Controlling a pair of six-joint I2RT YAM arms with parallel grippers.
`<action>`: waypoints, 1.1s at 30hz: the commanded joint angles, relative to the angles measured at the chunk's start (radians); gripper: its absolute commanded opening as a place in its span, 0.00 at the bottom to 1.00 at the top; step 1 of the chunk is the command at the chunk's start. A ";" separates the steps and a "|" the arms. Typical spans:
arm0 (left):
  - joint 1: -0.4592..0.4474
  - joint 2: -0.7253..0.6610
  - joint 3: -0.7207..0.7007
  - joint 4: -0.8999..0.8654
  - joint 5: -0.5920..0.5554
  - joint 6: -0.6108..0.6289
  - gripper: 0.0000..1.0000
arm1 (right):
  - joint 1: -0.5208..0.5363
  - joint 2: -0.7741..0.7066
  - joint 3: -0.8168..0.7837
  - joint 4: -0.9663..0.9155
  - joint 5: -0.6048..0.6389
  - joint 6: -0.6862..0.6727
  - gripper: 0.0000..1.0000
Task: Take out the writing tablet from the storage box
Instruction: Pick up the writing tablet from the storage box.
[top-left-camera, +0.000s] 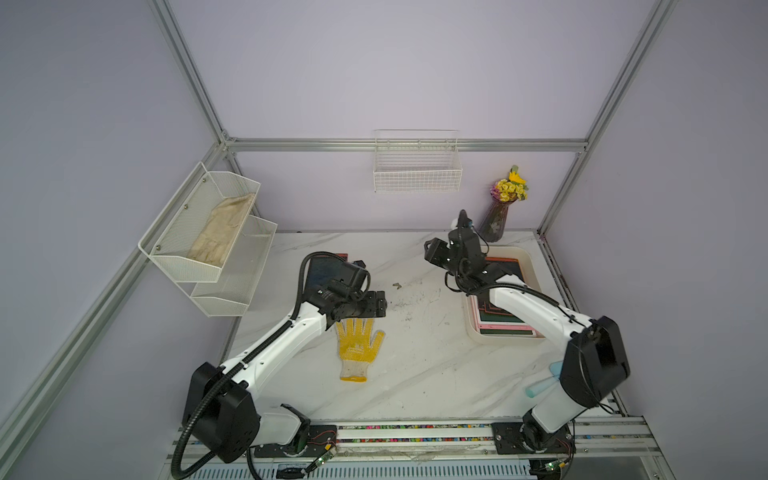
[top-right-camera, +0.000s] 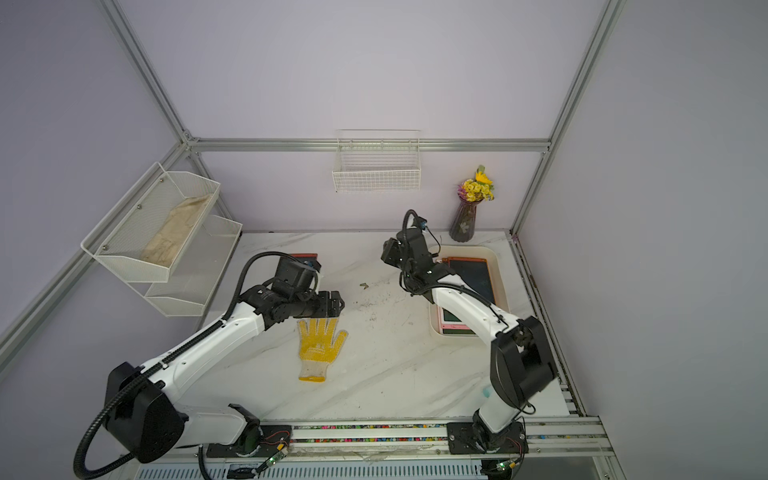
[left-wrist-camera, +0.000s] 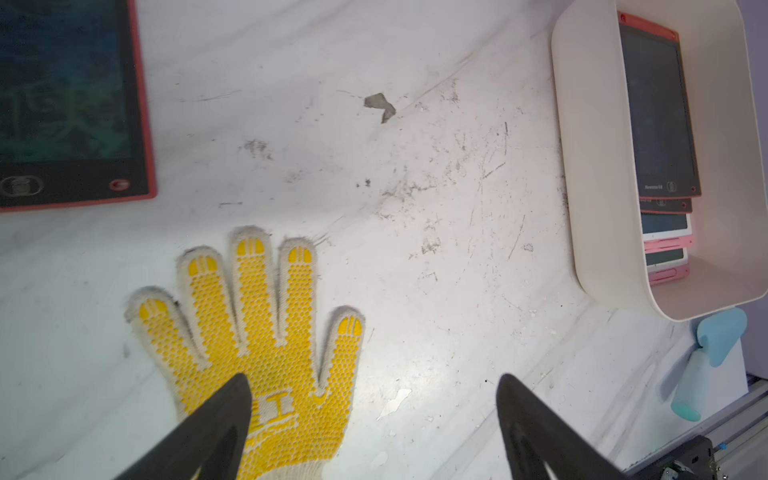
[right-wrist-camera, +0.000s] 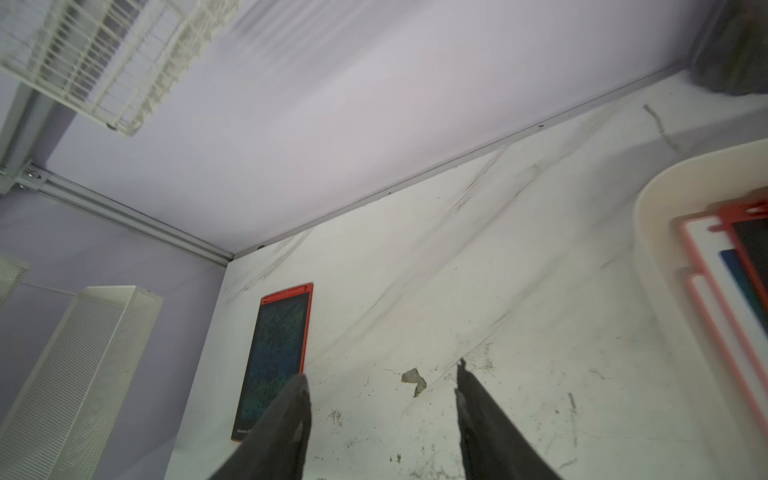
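— Several flat writing tablets sit stacked in the shallow cream-white plastic storage box (top-left-camera: 534, 274). It stands on the white marble-patterned tabletop (top-left-camera: 415, 374) along its right edge, toward the far right corner. I'd judge the top tablet (top-right-camera: 473, 278), dark-screened with a red frame, to be the one to lift.

— Which arm is nearer?

— The right one. The right gripper (right-wrist-camera: 380, 374) hangs above the tabletop just outside the box's left rim, near its far end. Its jaws are spread and nothing is between them. They face the tabletop's far left corner, so the stack lies off to one side of the jaws, not ahead of them.

— And the stack's long axis?

— It runs from the far edge toward the near edge, parallel to the right edge. The wrist probably has to swing back over the rim and bring the jaws across the red frame.

— The left arm?

— Well apart from the box. The left gripper (left-wrist-camera: 374, 378) hovers over a yellow-dotted knit work glove (left-wrist-camera: 257, 332) near the middle of the tabletop, jaws wide and empty.

— Anything outside the box?

— One loose tablet (right-wrist-camera: 276, 357), also red-framed and dark, lies flat toward the far left corner.
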 joint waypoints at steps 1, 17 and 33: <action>-0.081 0.122 0.210 0.048 -0.045 -0.017 0.89 | -0.112 -0.128 -0.079 0.010 -0.054 -0.065 0.59; -0.289 0.788 1.042 -0.068 0.053 0.057 0.86 | -0.596 -0.181 -0.188 -0.044 -0.167 -0.190 0.61; -0.297 0.909 1.139 -0.066 0.012 0.068 0.87 | -0.627 0.050 -0.146 -0.082 -0.114 -0.276 0.70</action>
